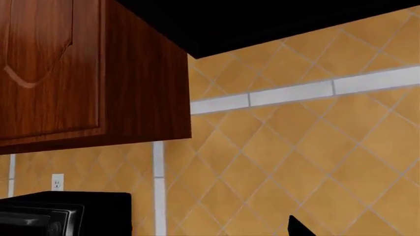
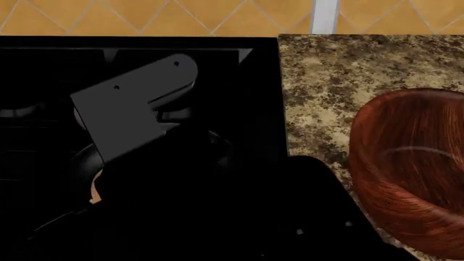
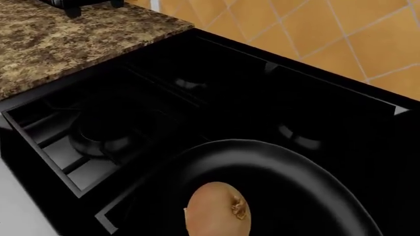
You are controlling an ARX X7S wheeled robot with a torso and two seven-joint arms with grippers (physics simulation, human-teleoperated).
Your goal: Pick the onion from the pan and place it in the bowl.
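Fingers: neither gripper's fingertips show clearly in any view, so I cannot tell whether either is wide or narrow. The left wrist camera faces only a wooden cabinet [image 1: 85, 69] and the tiled wall [image 1: 295, 162]; judged idle.

Landmark: the pan [image 3: 288, 172], sitting on the black stove [image 3: 131, 113].

The onion [image 3: 219, 209] lies inside the pan, on its floor near the rim, apparently free of any grip. The right wrist camera looks down on it from close by.

The bowl [image 2: 413, 168] stands on the granite counter [image 2: 340, 70], beside the stove, well apart from the pan. No onion seen in it.

Progress: judged early. Approach under way; grasp, lift, carry to bowl, release all remain.
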